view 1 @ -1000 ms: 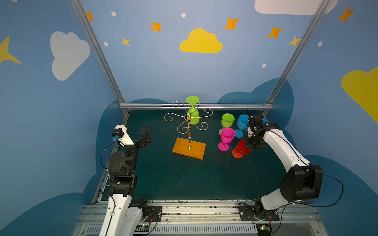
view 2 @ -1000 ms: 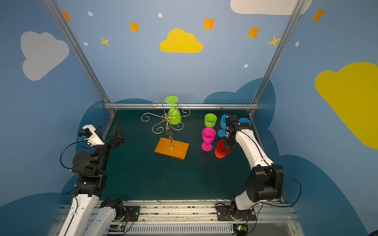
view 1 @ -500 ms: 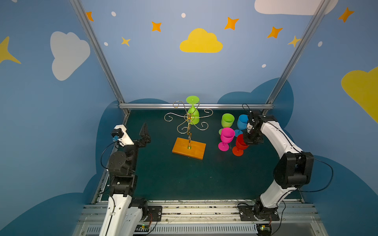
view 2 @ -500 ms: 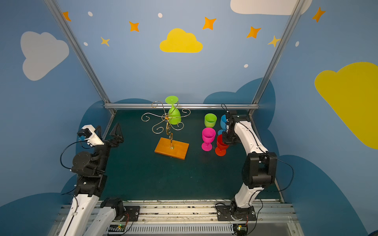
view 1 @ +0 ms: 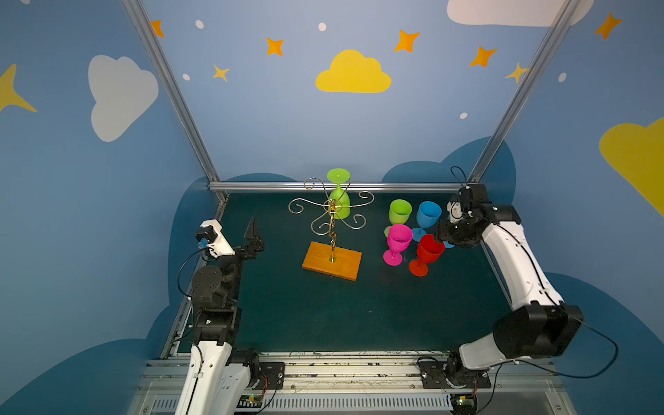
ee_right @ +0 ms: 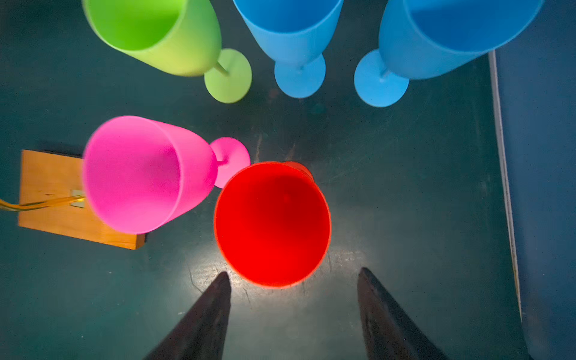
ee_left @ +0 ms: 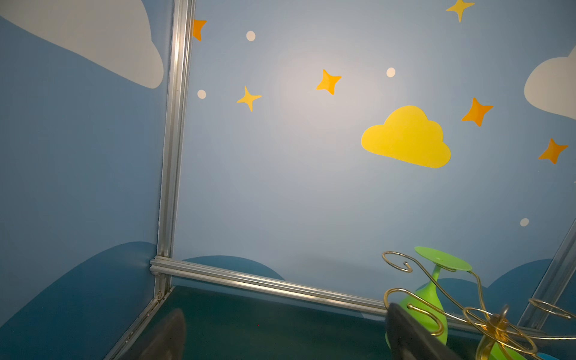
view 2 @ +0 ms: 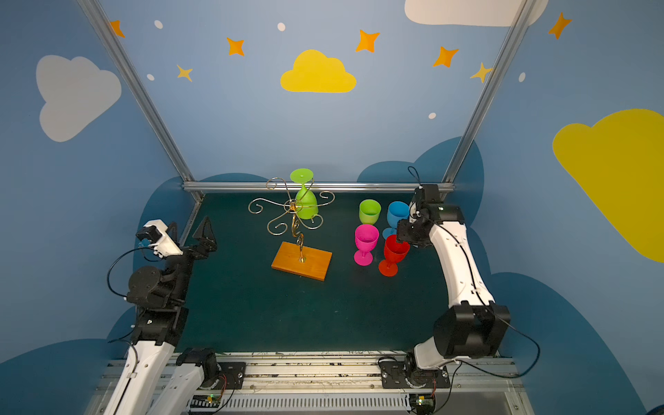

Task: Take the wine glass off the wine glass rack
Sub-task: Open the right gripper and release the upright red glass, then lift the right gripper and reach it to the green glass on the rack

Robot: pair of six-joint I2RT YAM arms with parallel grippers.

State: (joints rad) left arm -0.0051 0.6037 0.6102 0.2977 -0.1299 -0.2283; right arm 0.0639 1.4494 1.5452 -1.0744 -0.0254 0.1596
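1. Both top views: high, in front of the wine glass rack (view 1: 332,258), looking down on it.
2. Left wrist: left of the rack, level with its top, facing forward, sharing its scrolls.
3. Right wrist: close, straight down, sharing its base.

Bright even light; glare patch on mat (ee_right: 290,314); left claw (ee_left: 285,311) defocused.
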